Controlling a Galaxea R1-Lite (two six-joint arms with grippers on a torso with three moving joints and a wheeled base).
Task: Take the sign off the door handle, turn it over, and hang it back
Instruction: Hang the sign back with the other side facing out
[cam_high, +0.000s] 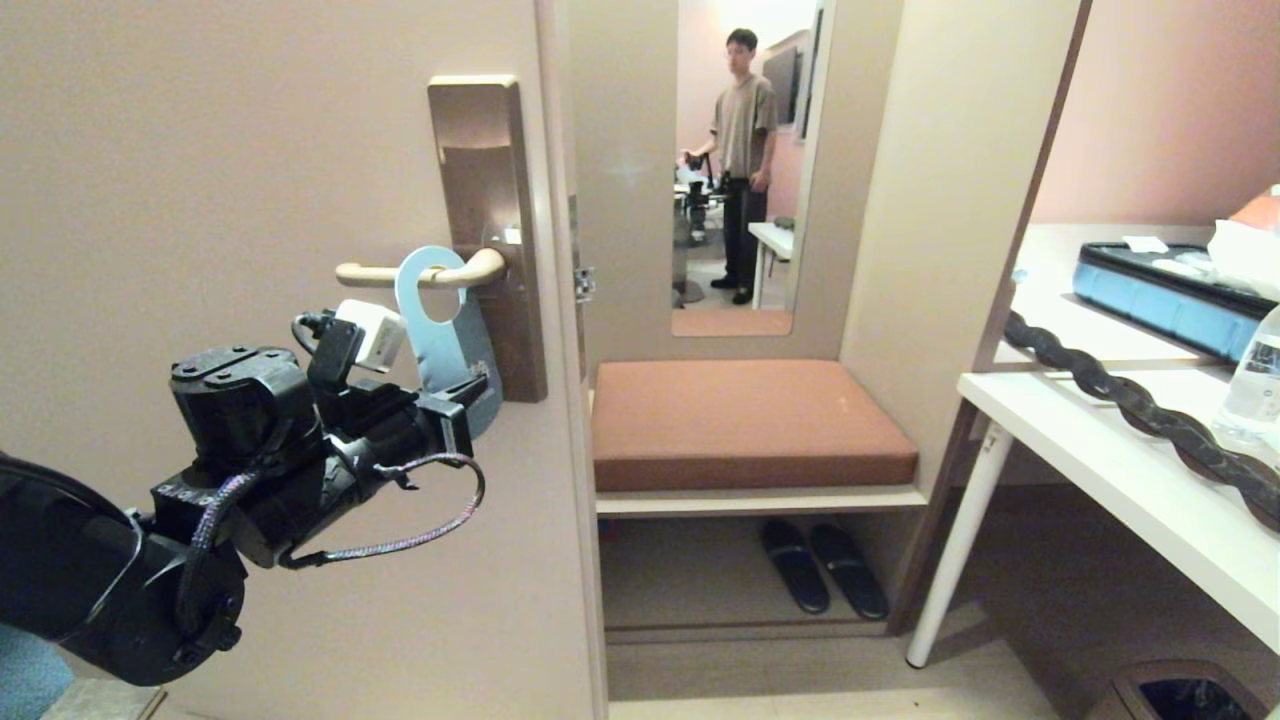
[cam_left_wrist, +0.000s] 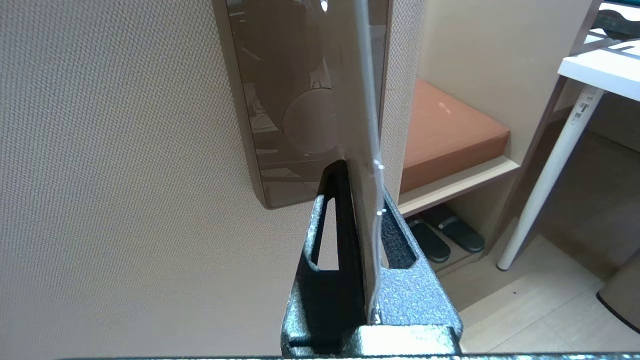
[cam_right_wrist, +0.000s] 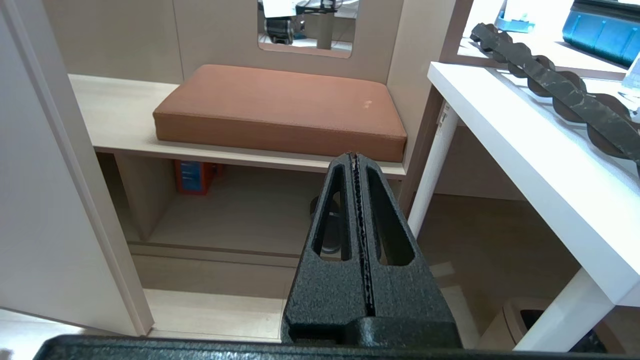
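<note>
Head view: sign (cam_high: 440, 330) hangs on the handle (cam_high: 420, 273) by its oval hole, grey-blue side out, tilted, lower end swung toward the lock plate (cam_high: 490, 230). Left gripper (cam_high: 470, 395) reaches up from lower left, clamped on the sign's bottom edge. A person (cam_high: 742, 160) shows in the mirror (cam_high: 745, 170) beyond the bench cushion (cam_high: 745, 425); slippers (cam_high: 822, 565) below.

Left wrist: jaws clenched on the sign (cam_left_wrist: 362, 125), seen edge-on, running up in front of the plate (cam_left_wrist: 280, 100).

Right wrist: right gripper (cam_right_wrist: 356, 165) pressed fully together, holding nothing, hanging above the floor near the cushion (cam_right_wrist: 280, 107) and white table (cam_right_wrist: 525, 140).
</note>
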